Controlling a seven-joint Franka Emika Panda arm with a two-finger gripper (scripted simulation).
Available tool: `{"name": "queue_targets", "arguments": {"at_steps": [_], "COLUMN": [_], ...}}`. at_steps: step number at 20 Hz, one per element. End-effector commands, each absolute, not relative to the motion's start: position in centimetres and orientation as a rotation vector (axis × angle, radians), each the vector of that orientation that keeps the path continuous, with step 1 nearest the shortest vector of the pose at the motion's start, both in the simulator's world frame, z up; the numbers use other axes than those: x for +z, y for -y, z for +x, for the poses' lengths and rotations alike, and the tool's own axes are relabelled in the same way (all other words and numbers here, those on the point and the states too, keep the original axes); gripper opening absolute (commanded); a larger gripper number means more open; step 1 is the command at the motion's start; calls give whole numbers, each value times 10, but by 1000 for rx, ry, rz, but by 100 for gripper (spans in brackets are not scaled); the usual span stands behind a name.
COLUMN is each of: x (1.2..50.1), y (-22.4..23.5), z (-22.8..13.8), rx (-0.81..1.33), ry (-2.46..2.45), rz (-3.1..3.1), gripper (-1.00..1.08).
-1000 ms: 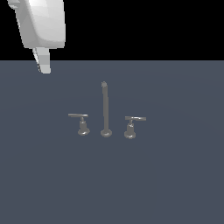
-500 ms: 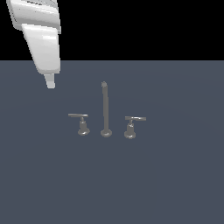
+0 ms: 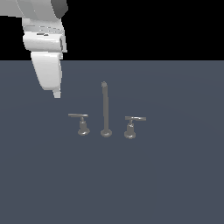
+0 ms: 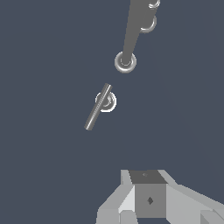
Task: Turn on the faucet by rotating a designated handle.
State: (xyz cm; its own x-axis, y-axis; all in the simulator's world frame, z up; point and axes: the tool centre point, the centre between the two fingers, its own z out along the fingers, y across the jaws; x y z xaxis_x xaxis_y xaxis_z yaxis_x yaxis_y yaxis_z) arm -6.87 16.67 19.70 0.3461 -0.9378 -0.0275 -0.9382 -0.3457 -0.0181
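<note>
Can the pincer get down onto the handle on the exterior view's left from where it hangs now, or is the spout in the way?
Probably yes. The pincer hangs above and apart from the handle; nothing lies between. The spout stands off to its far side.

I see the faucet (image 3: 105, 114) as a small grey metal three-piece set standing on the tabletop (image 3: 175, 175). Its spout (image 3: 105, 107) is a tall thin upright rod on a round foot. The handle (image 3: 80, 123) stands just beside the spout, on the exterior view's left: a thin flat bar atop a short flared post, far lower than the spout. Its bar lies level and reaches away from the spout. In the wrist view I see that bar (image 4: 98, 106) slanting off its round post, apart from the spout's foot.
</note>
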Motion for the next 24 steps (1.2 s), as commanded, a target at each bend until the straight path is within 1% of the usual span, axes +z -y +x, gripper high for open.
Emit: {"name": "queue_targets", "arguments": {"at_steps": [1,16,24], "x": [187,119,94], "y": [-167,-156,-147], "z": [-59,4,27], "rx": [16,1,-2], "ry": [-1835,-2194,-2320], "rz": [-2515,-2240,-2119], "gripper": [-100,-100,-100]}}
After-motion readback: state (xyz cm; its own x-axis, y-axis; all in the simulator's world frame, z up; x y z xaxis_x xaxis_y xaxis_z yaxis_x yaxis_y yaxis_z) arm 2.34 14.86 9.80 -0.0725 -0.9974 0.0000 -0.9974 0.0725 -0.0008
